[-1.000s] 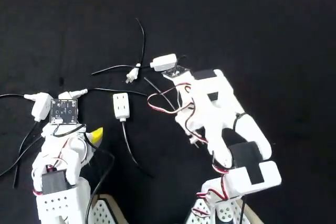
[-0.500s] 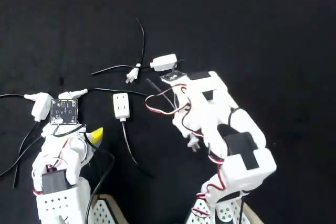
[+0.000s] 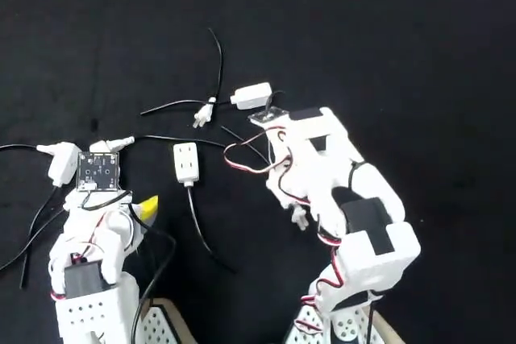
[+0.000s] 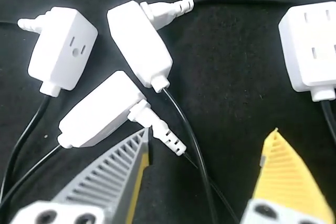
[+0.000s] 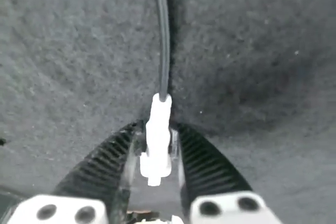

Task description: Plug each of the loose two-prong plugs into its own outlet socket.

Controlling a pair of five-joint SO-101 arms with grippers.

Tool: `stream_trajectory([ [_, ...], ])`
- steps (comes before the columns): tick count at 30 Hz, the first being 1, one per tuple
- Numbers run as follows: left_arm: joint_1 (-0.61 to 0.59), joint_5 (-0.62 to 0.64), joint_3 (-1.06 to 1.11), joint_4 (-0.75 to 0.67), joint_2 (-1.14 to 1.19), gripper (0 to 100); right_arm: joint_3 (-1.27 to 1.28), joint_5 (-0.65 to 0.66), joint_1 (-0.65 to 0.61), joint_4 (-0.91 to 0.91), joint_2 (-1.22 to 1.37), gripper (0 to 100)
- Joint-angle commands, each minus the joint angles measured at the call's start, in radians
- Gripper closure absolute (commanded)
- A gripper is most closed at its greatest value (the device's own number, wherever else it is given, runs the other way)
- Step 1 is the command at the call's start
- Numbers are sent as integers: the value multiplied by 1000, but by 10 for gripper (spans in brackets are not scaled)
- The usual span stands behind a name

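Gripping side: my right gripper (image 5: 156,136) is clamped on a white plug (image 5: 157,121), whose black cord (image 5: 163,35) runs away over the table (image 5: 262,51).
Right arm: I see it just beside a white socket block (image 3: 251,95).
Left gripper (image 4: 209,135): fingers spread wide, holding nothing, near a cluster of white adapters (image 4: 139,43).
Loose plug (image 3: 203,114): lies near that socket block.
Spare socket (image 3: 186,161): between my arms.

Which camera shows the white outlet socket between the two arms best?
The high view: the outlet socket lies whole, with its cord. The left wrist view shows its slots nearer, but the picture's edge cuts it off.
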Motion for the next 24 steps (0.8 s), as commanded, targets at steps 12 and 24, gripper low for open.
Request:
stream_trajectory([
  [12, 13, 0, -104, -11, 3, 664, 42, -87, -2, 78, -400, 987],
  [24, 232, 253, -199, -189, 160, 662, 344, -387, -9, -474, -765, 987],
])
